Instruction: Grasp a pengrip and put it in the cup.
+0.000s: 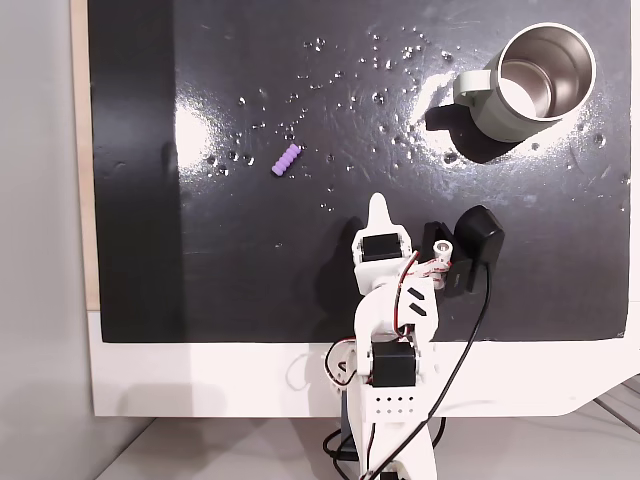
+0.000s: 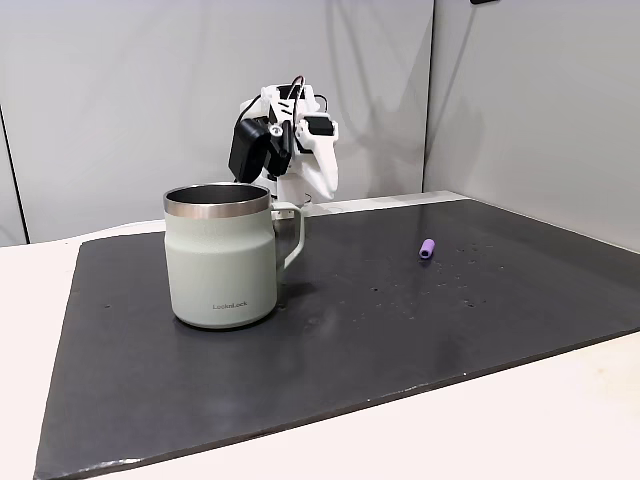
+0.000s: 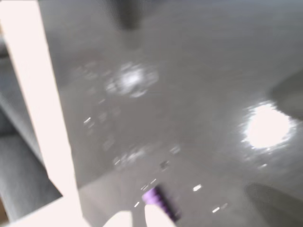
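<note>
The lilac ribbed pengrip (image 1: 287, 160) lies flat on the black mat, left of centre in a fixed view, and shows small at the right in the other fixed view (image 2: 427, 248). In the blurred wrist view the pengrip (image 3: 161, 202) sits just above the white fingertips. The grey-green cup (image 1: 530, 80) with its steel inside stands upright at the mat's top right corner, handle towards the left; in the side fixed view the cup (image 2: 220, 260) is large in the foreground. My gripper (image 1: 378, 208) hangs near the arm's base, shut with nothing in it, well short of the pengrip.
The black mat (image 1: 300, 300) covers a white table, with white table edge (image 1: 200, 380) around the arm's base. Glare spots and small specks dot the mat. The folded arm (image 2: 290, 140) stands behind the cup before grey wall panels.
</note>
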